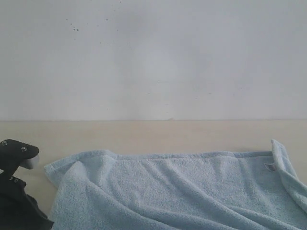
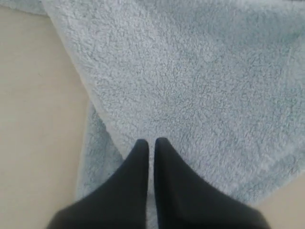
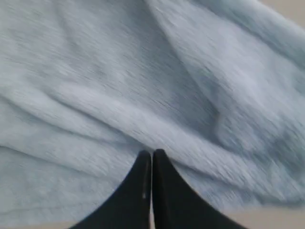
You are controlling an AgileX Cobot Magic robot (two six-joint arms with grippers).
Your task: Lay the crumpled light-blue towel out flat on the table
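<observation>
The light-blue towel (image 1: 168, 187) lies mostly opened out across the near part of the cream table (image 1: 144, 134). Its left corner is folded over and its right edge is turned up near a small label. In the left wrist view my left gripper (image 2: 151, 141) is shut, with only a thin slit between its black fingers. It hovers over the folded corner of the towel (image 2: 190, 71), beside bare table (image 2: 33, 119). My right gripper (image 3: 151, 152) is shut too, over wrinkled towel (image 3: 119, 71) in a blurred picture. I see no cloth between either pair of fingers.
The white speckled wall (image 1: 153, 57) rises behind the table's far edge. My left arm (image 1: 17, 191) shows at the exterior view's bottom left, beside the towel's left corner. The right arm is outside that view. A strip of table (image 3: 276, 217) shows by the right gripper.
</observation>
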